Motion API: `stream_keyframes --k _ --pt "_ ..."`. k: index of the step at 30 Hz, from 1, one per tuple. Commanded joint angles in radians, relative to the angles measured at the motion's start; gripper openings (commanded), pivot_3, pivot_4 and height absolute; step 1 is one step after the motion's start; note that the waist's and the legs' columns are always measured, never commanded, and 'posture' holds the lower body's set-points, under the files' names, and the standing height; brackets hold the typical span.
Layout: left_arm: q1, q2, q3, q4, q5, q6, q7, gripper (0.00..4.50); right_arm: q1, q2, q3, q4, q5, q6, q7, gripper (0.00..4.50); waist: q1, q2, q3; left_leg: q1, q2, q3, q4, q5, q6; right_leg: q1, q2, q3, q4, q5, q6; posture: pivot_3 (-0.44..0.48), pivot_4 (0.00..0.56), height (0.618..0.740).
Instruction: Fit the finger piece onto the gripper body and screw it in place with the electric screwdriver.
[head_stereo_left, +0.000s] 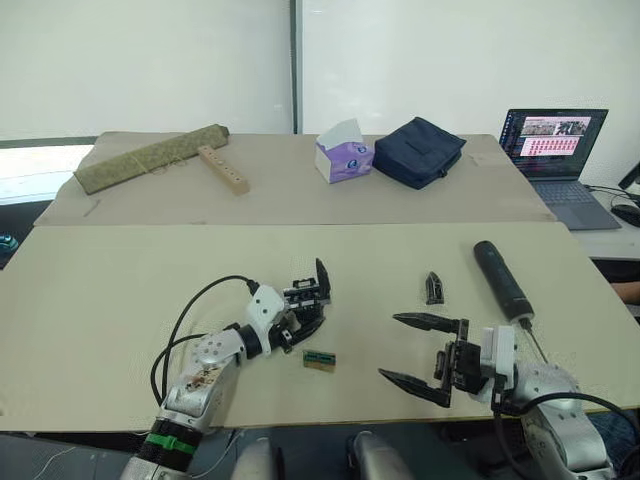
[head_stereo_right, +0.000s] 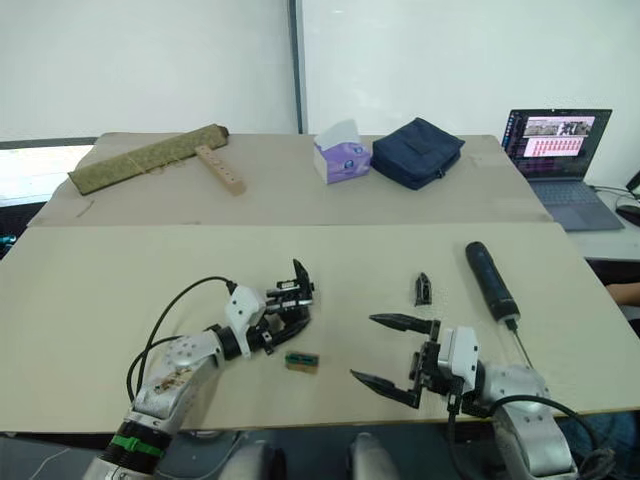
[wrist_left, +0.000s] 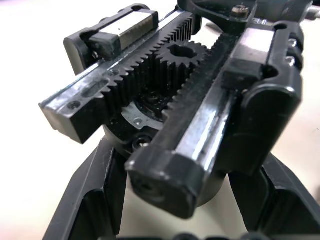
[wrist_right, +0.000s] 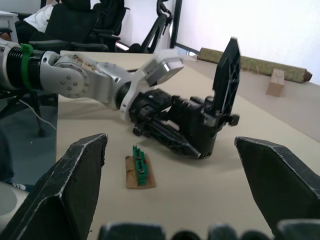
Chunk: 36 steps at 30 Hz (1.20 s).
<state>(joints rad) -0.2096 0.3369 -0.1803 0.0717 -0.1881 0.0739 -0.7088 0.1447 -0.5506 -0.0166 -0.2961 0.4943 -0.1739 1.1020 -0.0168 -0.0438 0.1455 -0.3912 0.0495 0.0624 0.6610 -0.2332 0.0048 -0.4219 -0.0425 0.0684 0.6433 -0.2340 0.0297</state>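
Observation:
The gripper body (head_stereo_left: 308, 298) rests on the near table with its one pointed finger (wrist_right: 225, 75) standing up. My left gripper (head_stereo_left: 298, 325) is shut on its round base. In the left wrist view its toothed racks and gear (wrist_left: 175, 65) show between my fingers (wrist_left: 90, 200). The finger piece (head_stereo_left: 433, 288) lies loose on the table to the right. Beyond it lies the electric screwdriver (head_stereo_left: 502, 278), with its thin bit toward me. My right gripper (head_stereo_left: 390, 347) hovers open and empty near the front edge, short of the finger piece, its tips toward the gripper body.
A small green-and-tan block (head_stereo_left: 319, 359) lies just in front of the gripper body. On the far table are a rolled mat (head_stereo_left: 150, 158), a wooden block (head_stereo_left: 223, 168), a tissue box (head_stereo_left: 343, 152) and a dark bag (head_stereo_left: 418, 150), and on a separate desk to the right is a laptop (head_stereo_left: 555, 145).

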Motion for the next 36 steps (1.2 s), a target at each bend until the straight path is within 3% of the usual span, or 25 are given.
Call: stream_keyframes --k 1,13,15,18,26,36 --pt "-0.032 -0.015 -0.006 0.020 0.026 -0.075 -0.007 2.34 0.014 0.003 -0.019 -0.065 0.003 -0.018 -0.028 4.50 0.003 0.000 0.000 0.000 0.000 0.000 0.000 0.000 0.000 0.000 -0.001 0.000 -0.001 0.000 0.000 0.000 0.150 0.740" --pt "-0.082 -0.028 -0.040 0.115 0.089 -0.034 -0.024 2.34 0.014 -0.008 -0.010 -0.104 -0.002 0.010 -0.079 4.50 0.018 0.001 -0.001 0.001 -0.001 0.001 0.000 0.000 0.000 0.002 -0.002 0.000 -0.002 0.000 0.001 0.000 0.150 0.740" --pt "-0.088 -0.018 -0.030 0.103 0.073 0.017 -0.037 3.38 0.003 -0.021 -0.024 -0.103 0.007 0.019 -0.076 4.50 0.020 0.002 -0.001 0.001 -0.001 0.001 0.000 0.000 0.000 0.003 -0.002 0.000 -0.002 0.000 0.001 0.000 0.150 0.740" --pt "-0.069 0.024 -0.014 0.084 0.061 0.029 -0.073 4.42 -0.009 -0.035 -0.034 -0.092 0.014 0.024 -0.071 4.50 0.019 0.002 -0.001 0.001 -0.001 0.001 0.000 0.000 0.000 0.003 -0.002 0.000 -0.002 0.000 0.001 0.000 0.150 0.740" --pt "-0.072 0.124 0.050 0.094 -0.024 0.059 -0.199 4.42 -0.042 -0.028 -0.022 -0.069 0.006 0.026 -0.074 4.50 -0.001 0.003 -0.002 0.002 0.001 0.000 0.000 0.000 0.000 0.001 0.000 0.000 0.000 0.000 0.001 0.000 0.150 0.740" --pt "-0.290 0.136 0.014 0.397 -0.042 -0.116 -0.535 4.42 -0.028 -0.042 -0.021 -0.063 0.004 0.032 -0.059 4.50 0.011 0.003 -0.002 -0.001 -0.001 0.001 0.000 0.000 0.000 0.001 -0.001 0.000 -0.003 0.000 0.001 0.000 0.150 0.740"
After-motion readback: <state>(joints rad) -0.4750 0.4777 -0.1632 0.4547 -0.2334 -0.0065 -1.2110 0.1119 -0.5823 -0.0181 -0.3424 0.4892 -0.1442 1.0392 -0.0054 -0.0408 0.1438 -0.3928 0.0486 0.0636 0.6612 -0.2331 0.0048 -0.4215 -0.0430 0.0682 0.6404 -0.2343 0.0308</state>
